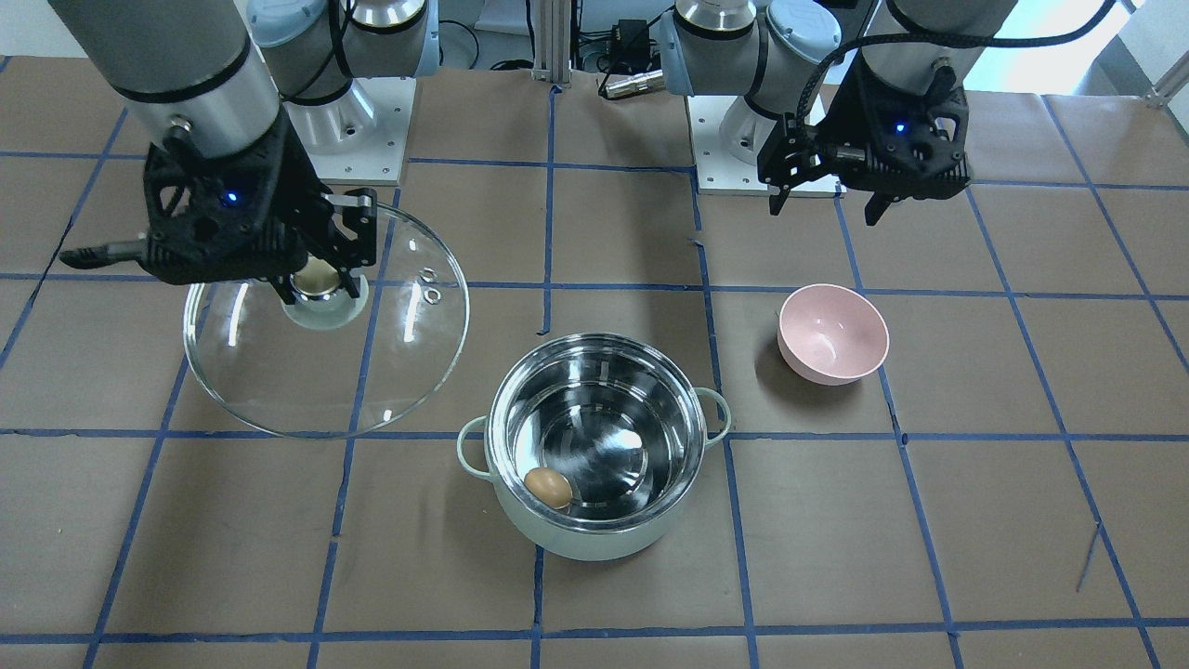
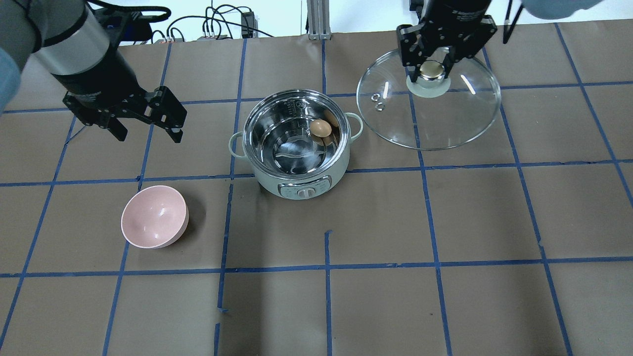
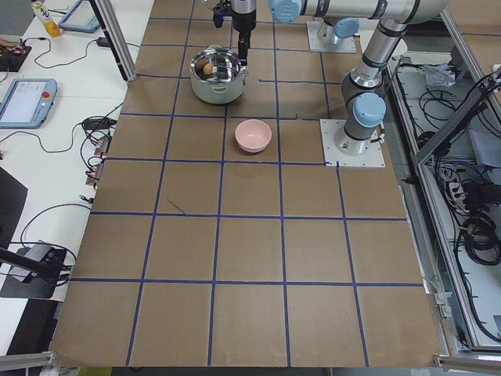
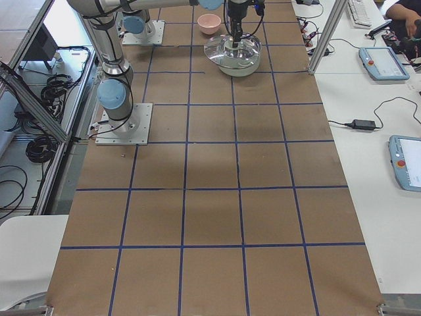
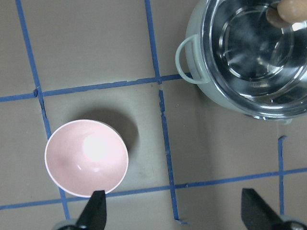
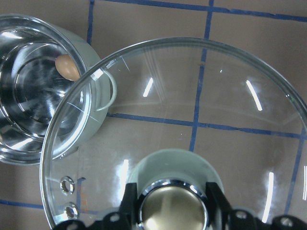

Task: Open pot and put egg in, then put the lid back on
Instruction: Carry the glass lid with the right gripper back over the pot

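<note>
The mint-green pot (image 1: 594, 539) stands uncovered in the middle of the table, also in the overhead view (image 2: 267, 182). The brown egg (image 1: 548, 487) lies inside it against the wall, also seen from overhead (image 2: 320, 128) and in the right wrist view (image 6: 67, 67). My right gripper (image 2: 431, 73) is shut on the beige knob (image 1: 316, 277) of the glass lid (image 2: 445, 123). It holds the lid beside the pot on my right. My left gripper (image 2: 148, 118) is open and empty, above the table left of the pot.
A pink bowl (image 2: 154, 216) sits empty on the table, near-left of the pot, below my left gripper (image 5: 177, 215). Brown paper with blue tape lines covers the table. The arm bases (image 1: 353, 139) stand at the robot's side.
</note>
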Action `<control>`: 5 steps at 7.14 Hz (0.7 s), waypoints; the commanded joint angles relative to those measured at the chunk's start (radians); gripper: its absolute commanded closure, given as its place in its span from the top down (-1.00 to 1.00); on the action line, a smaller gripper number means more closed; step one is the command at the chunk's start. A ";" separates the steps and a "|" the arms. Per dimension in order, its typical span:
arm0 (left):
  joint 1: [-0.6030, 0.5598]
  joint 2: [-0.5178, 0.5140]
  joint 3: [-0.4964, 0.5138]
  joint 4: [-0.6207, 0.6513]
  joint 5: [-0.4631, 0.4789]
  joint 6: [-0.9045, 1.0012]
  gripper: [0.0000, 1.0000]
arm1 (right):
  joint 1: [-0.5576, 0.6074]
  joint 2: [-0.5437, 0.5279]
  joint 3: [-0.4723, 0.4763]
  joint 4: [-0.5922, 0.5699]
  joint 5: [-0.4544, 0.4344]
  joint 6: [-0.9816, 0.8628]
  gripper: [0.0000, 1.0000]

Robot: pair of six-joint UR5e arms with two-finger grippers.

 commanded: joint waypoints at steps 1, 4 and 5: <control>0.016 0.017 0.040 -0.044 0.004 -0.008 1.00 | 0.123 0.136 -0.056 -0.147 0.056 0.178 -0.35; 0.071 0.022 0.082 -0.064 -0.003 -0.017 1.00 | 0.254 0.249 -0.058 -0.284 0.041 0.343 -0.37; 0.066 -0.001 0.080 -0.047 -0.006 -0.038 1.00 | 0.283 0.266 -0.059 -0.298 0.013 0.358 -0.38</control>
